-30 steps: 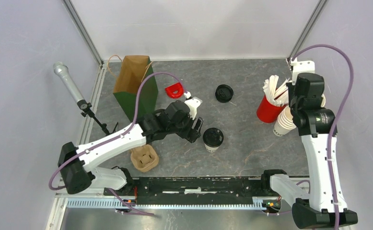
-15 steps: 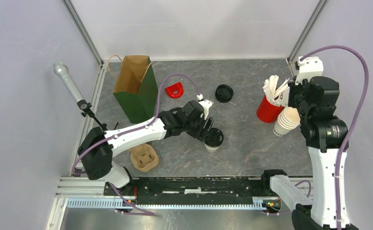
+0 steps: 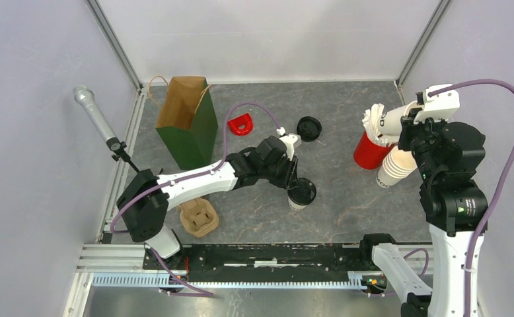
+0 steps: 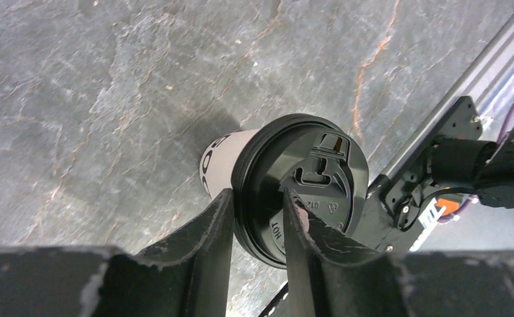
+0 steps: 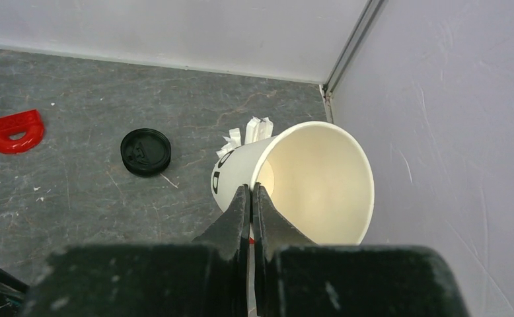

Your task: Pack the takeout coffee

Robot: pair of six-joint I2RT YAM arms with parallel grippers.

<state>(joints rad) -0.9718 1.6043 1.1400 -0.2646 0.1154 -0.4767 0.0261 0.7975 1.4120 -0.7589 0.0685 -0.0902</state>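
Straight ahead of the left claw (image 4: 256,201) and touching it: the lidded cup (image 4: 287,175), upright at mid-table (image 3: 347,205), long axis vertical, black lid up. Approached from above and a little from the left, with one finger (image 4: 208,228) outside the lid's near rim, the other (image 4: 304,228) lying over the lid top, and only a slice of rim in the gap. Apart by that slice. Impossible to tell whether pressing on it or merely straddling it.

Plainly the nearer arm for this cup: stretched low and long from its base at the near left, forearm almost flat, wrist tipped down over the lid. Well apart at the far right, held clear of the table: the right claw (image 5: 252,190), pinched together on the wall of a bare cup (image 5: 307,178) (no lid on that one, open mouth toward the camera).

Likely to come: a carry rightward, away from the pulp carrier (image 3: 198,218) and the bag (image 3: 188,122). Risky on a rim-only pinch, with more chance of popping the lid than of lifting the cup.
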